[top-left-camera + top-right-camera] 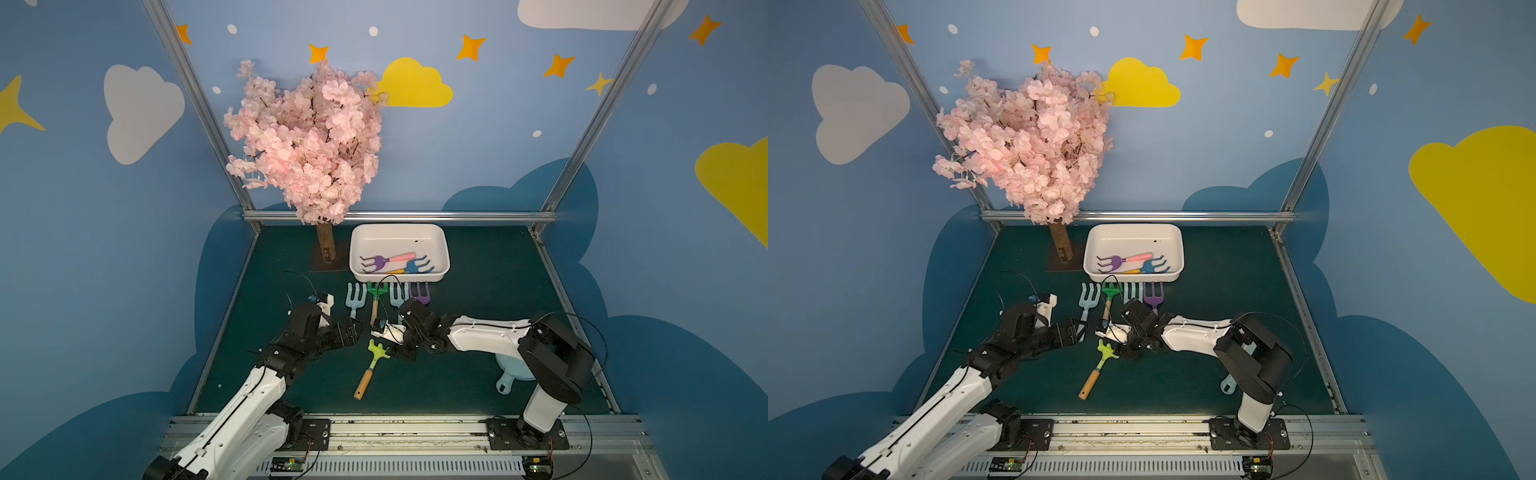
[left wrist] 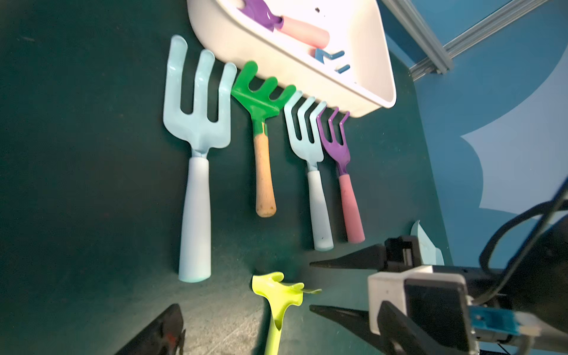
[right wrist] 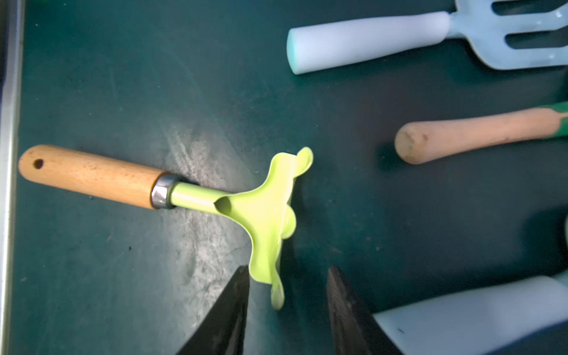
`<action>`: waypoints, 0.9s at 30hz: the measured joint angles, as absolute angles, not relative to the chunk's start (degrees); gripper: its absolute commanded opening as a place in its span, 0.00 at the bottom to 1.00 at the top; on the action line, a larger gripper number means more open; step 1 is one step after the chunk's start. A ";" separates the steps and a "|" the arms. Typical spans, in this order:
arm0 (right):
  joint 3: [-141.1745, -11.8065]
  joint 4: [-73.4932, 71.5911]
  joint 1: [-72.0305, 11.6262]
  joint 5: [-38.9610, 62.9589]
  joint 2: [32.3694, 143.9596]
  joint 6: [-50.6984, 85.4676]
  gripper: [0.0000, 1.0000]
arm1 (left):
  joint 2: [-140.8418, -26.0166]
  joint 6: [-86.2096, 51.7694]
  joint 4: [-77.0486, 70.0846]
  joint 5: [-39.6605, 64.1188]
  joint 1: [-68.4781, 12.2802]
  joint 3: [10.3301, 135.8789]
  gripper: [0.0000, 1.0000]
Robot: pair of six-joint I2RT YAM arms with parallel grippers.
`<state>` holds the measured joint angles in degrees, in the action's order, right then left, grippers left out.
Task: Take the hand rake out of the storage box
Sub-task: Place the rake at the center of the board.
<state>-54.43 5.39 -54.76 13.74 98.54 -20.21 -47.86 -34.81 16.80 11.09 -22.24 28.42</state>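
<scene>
left jaws stood wide apart and held nothing, low over the desk (image 1: 478,291) at the left end of the tools. behind them, at the desk's back edge, stood a pink blossom tree (image 1: 307,141).

just right of the left jaws, four tools lay side by side with their tines toward the storage box (image 1: 399,241). from the left these were a pale blue fork (image 1: 355,297), a green rake (image 1: 376,296) with a wooden handle, a second pale blue fork (image 2: 307,144) and a purple fork (image 1: 419,293) with a pink handle. their tines reached up to the box's near wall.

the white storage box sat at the back middle of the desk. inside it lay a purple hand rake (image 1: 382,261) with a pink handle, and a blue hand rake (image 1: 415,266) just beside it.

the lime hand rake (image 1: 370,368) lay outside the box, flat on the desk in front of the row. its wooden handle pointed toward the robot's base and its head toward the right arm (image 1: 490,336).

right jaws were parted. one end tine of the lime head lay between the two dark fingers (image 3: 233,307), unclamped. whether a finger touched it could not be told.

farther right, a pale blue dish (image 1: 505,384) with a handle lay partly hidden under the right arm.
</scene>
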 measured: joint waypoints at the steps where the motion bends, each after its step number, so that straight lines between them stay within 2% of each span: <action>1: -54.43 5.98 -54.26 13.15 97.32 -19.66 0.50 | -48.25 -34.83 17.65 9.98 -23.62 28.84 0.91; 4: -54.54 8.91 -52.21 8.69 91.94 -16.82 0.55 | -49.21 -34.72 20.62 6.09 -28.34 29.95 0.86; 5: -54.94 10.59 -51.46 6.87 90.02 -15.66 0.60 | -49.56 -34.76 21.96 4.43 -30.15 30.35 0.84; 6: -55.37 11.99 -50.54 5.10 87.92 -14.06 0.70 | -49.98 -34.81 23.27 2.94 -31.88 30.79 0.81; 9: -55.09 13.85 -47.37 3.25 81.32 -9.85 0.90 | -52.62 -35.35 25.85 -0.62 -37.56 32.05 0.76; 15: -46.81 9.50 -40.62 1.63 68.86 -2.63 0.94 | -62.78 -37.93 27.79 -6.50 -50.74 33.87 0.75; 17: -43.92 8.34 -39.86 1.32 67.42 -1.21 0.94 | -65.80 -38.24 27.73 -6.66 -52.58 33.93 0.74; 22: -41.74 7.20 -38.20 1.69 67.02 1.61 0.94 | -73.60 -38.50 27.55 -7.01 -53.04 34.06 0.66; 27: -41.71 5.52 -37.80 2.02 65.56 2.79 0.94 | -77.76 -38.74 27.03 -7.86 -53.32 35.88 0.48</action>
